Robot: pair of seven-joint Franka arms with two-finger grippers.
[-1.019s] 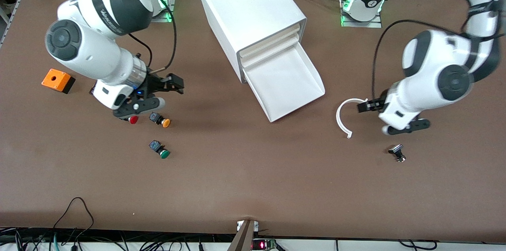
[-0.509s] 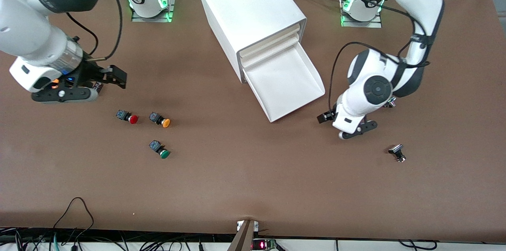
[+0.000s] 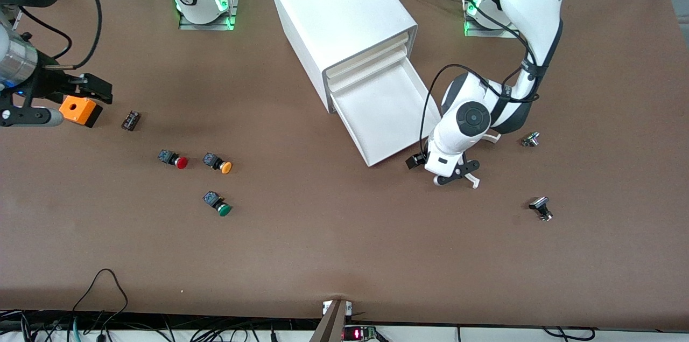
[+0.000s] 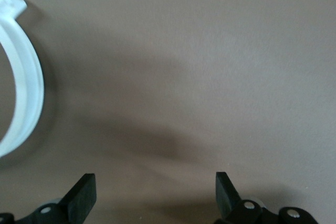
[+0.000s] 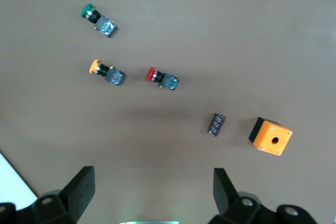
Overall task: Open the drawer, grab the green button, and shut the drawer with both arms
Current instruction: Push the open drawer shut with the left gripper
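Note:
The drawer (image 3: pixel 383 116), lowest in the white cabinet (image 3: pixel 339 8), stands pulled out and looks empty. The green-capped button (image 3: pixel 218 204) lies on the table toward the right arm's end, nearer the front camera than the red one (image 3: pixel 173 159) and the orange one (image 3: pixel 217 163); the right wrist view also shows the green button (image 5: pixel 97 19). My left gripper (image 3: pixel 433 171) hangs open and empty just beside the drawer's front corner; the left wrist view shows the left gripper (image 4: pixel 154 195) over bare table. My right gripper (image 3: pixel 64 102) is open and empty high over the table, the orange box (image 3: pixel 81 110) off to one side.
A white open ring (image 4: pixel 29 87) lies under the left arm, a tip showing (image 3: pixel 476 182). A small dark block (image 3: pixel 131 120) lies beside the orange box. Two small metal parts (image 3: pixel 531 139) (image 3: pixel 541 208) lie toward the left arm's end.
The left arm swung from over the ring to the drawer's front corner. The right arm pulled away from the buttons. Both grippers stayed open.

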